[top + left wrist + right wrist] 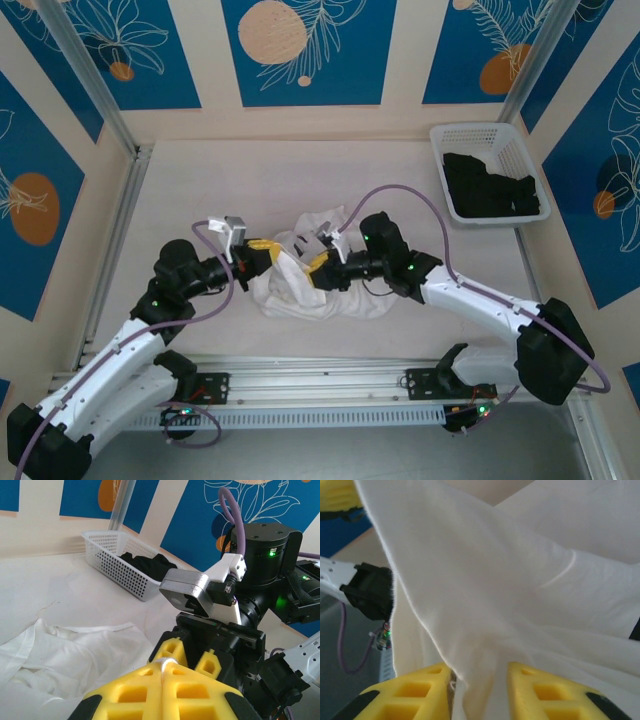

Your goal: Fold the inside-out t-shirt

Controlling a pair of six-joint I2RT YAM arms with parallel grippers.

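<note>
While the thin, crumpled white cloth t-shirt is pinched in the closed left claw and gathered between the right claw, several layers could be bunched.

Left pincer clamped tight, right pincer part-closed (arms angled inward).

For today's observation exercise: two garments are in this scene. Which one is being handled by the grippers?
The white t-shirt, bunched mid-table between both arms. The black garment lies untouched in the white basket at the far right.
</note>
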